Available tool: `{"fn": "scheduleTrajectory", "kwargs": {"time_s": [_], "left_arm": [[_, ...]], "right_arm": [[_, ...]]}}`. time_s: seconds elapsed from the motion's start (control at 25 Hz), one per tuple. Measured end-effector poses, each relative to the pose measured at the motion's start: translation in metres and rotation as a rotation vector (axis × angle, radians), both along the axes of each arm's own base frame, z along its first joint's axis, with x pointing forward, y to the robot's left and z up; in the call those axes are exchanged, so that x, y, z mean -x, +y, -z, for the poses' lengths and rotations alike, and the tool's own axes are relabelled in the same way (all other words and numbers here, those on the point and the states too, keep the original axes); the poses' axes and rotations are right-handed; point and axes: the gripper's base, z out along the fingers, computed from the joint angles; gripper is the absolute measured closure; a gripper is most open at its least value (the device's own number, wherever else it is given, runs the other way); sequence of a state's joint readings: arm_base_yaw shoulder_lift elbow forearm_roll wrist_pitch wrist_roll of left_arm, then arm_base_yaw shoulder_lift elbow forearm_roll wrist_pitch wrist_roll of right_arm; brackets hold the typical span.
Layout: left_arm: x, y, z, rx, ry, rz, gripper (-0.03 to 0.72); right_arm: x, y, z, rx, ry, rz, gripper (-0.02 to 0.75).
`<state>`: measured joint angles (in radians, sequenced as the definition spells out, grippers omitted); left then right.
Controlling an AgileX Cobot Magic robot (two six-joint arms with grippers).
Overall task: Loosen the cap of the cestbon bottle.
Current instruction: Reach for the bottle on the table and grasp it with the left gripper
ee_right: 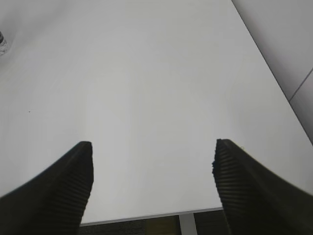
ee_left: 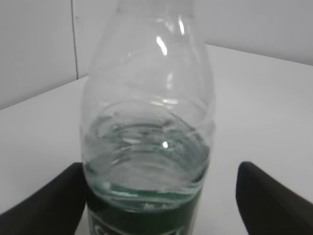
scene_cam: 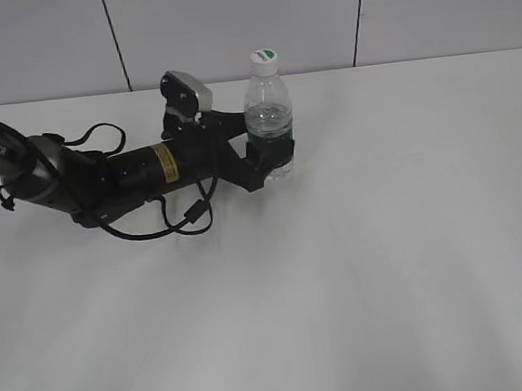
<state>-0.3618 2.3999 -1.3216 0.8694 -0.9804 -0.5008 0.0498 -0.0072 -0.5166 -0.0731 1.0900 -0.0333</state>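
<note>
The cestbon bottle stands upright at the back of the white table, clear with a dark green label band. Its white cap with a green mark sits on the neck. My left gripper lies low along the table with its fingers on both sides of the label band. In the left wrist view the bottle fills the middle. The left finger of that gripper touches the bottle and the right finger stands apart from it, so it is open. The cap is out of that view. My right gripper is open and empty over bare table.
The left arm with its black cables lies across the back left of the table. A tiled wall stands just behind the bottle. The right wrist view shows the table's near edge and right edge.
</note>
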Motion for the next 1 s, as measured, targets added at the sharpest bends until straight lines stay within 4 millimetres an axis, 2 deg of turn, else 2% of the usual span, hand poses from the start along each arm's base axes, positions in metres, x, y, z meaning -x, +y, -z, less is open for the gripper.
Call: {"fn": "scheduleTrajectory", "kwargs": {"time_s": [0.28, 0.56, 0.88, 1.0], "left_arm": [[-0.012, -0.011, 0.011, -0.023, -0.013, -0.002, 0.133], [-0.012, -0.016, 0.014, 0.004, -0.011, 0.016, 0.141], [-0.012, -0.018, 0.013, 0.015, -0.006, 0.009, 0.232], [-0.012, -0.018, 0.013, 0.015, -0.008, 0.009, 0.241]], "right_arm": [[0.0, 0.0, 0.0, 0.0, 0.001, 0.0, 0.151], [0.0, 0.0, 0.0, 0.0, 0.001, 0.0, 0.151], [0.0, 0.0, 0.0, 0.0, 0.001, 0.0, 0.151], [0.0, 0.0, 0.0, 0.0, 0.001, 0.0, 0.151]]}}
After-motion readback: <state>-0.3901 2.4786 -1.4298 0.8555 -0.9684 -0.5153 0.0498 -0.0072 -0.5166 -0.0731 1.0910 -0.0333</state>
